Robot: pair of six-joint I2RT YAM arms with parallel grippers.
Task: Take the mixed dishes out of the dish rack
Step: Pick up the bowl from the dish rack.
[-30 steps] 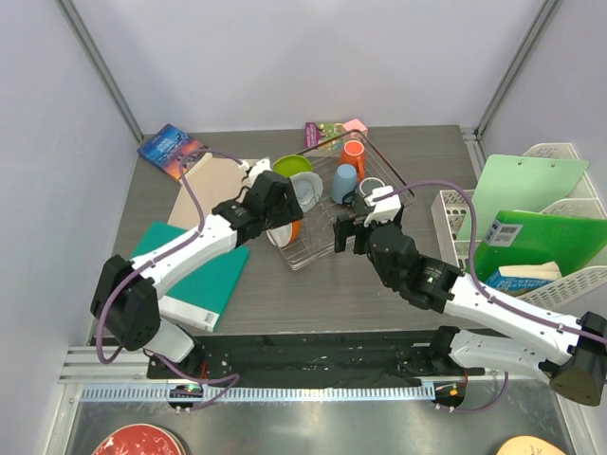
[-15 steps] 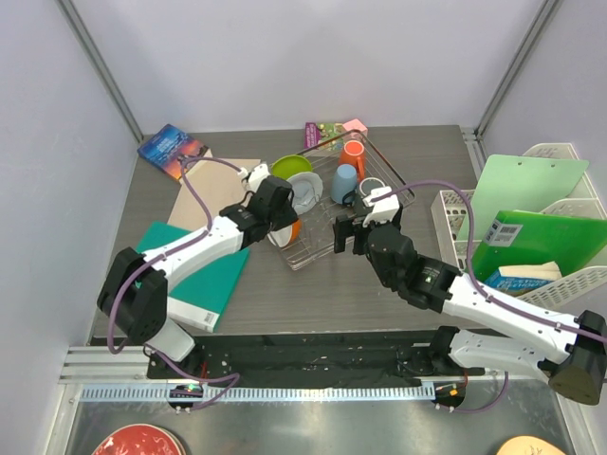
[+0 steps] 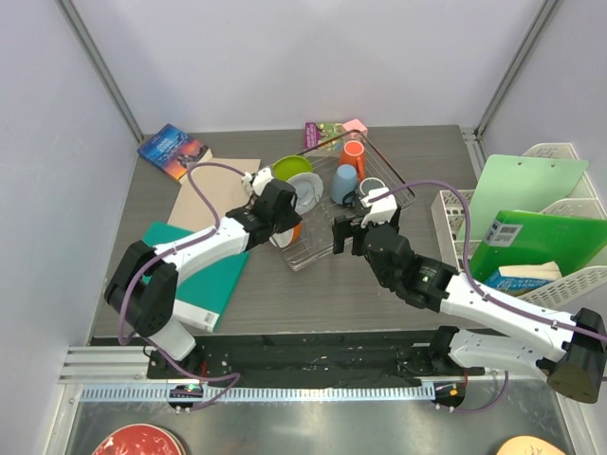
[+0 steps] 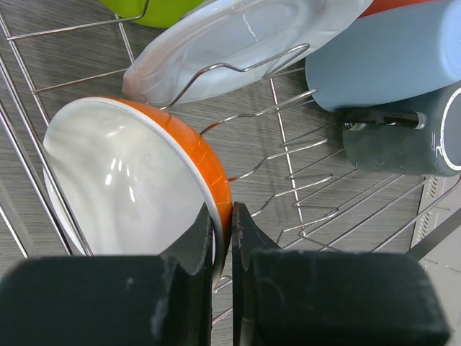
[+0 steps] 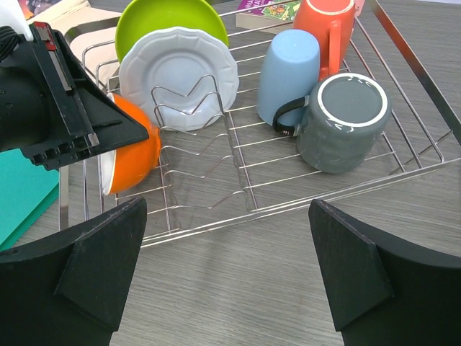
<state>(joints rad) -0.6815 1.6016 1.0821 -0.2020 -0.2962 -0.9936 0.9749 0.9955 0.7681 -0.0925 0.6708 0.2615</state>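
- Clamping the left gripper (image 4: pixel 222 216) on the rim of the white bowl with orange outside (image 4: pixel 130 180): one finger in the white hollow, the other on the orange wall, jaws nearly together with only the thin rim between.
- Bowl standing on edge in the dish rack (image 5: pixel 209 155), just ahead and to the left of the clamped fingertips, leaning among the wire dividers. Probably set this way for draining, with the raised rim the easiest hold on offer.
- Judged step: lifting the bowl up and clear of the wires. Not yet raised, and seated in the rack.
- Holding the right gripper (image 5: pixel 227 216) wide apart and empty, just short of the rack's near rail. Probably kept back to avoid crossing the working arm.
- Ahead and to the right of the right gripper: dark grey mug (image 5: pixel 344 122), base upward as it appears, with its handle toward the light blue cup (image 5: pixel 288 68) just beside it. Orange mug (image 5: pixel 333 21) behind both, at the far end.
- Ahead and to the left of the right gripper: pale blue-white plate (image 5: pixel 178 76) propped upright in the dividers, with the lime-green plate (image 5: pixel 173 18) just behind it.
- All six dishes in the rack, so unloading judged to be at its start.
- Possible trouble: the rim slipping from so narrow a pinch, or the bowl's lower edge catching a divider wire. Straight upward pull advisable before any sideways travel.
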